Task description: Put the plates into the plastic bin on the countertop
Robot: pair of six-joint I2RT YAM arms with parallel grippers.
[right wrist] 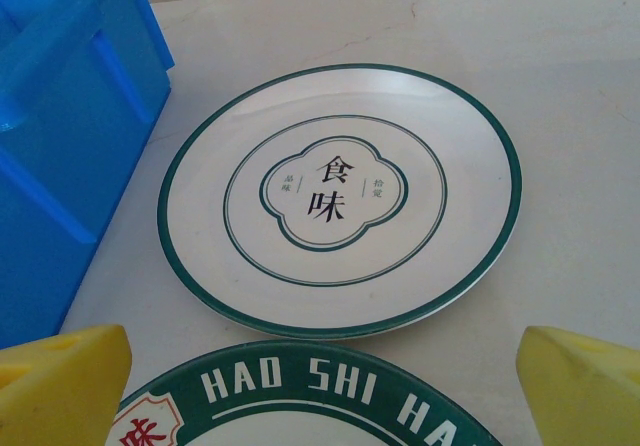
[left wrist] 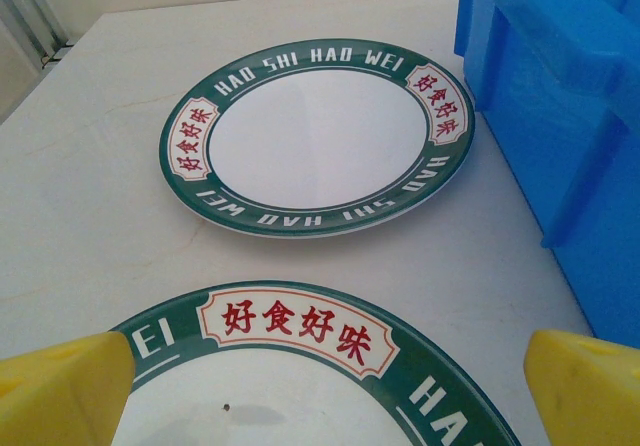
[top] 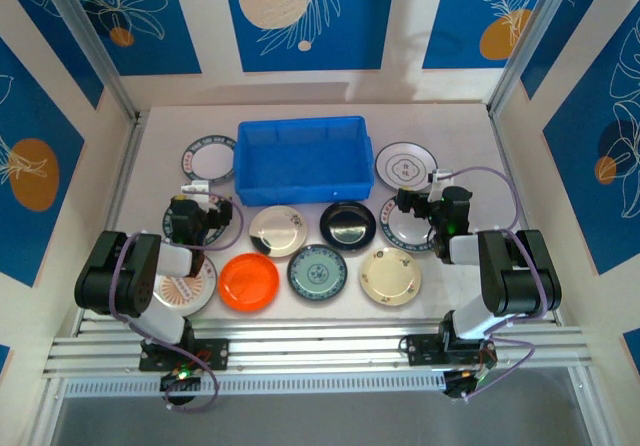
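Several plates lie on the countertop around the empty blue plastic bin. My left gripper hovers open over a green-rimmed plate, its yellow fingertips either side of it. Beyond that lies a matching plate, next to the bin's wall. My right gripper is open over another green-rimmed plate. A white plate with a green ring lies past it, beside the bin.
In front of the bin lie a cream plate, a black one, an orange one, a teal-patterned one and a second cream one. An orange-patterned plate sits partly under the left arm. Walls enclose the counter.
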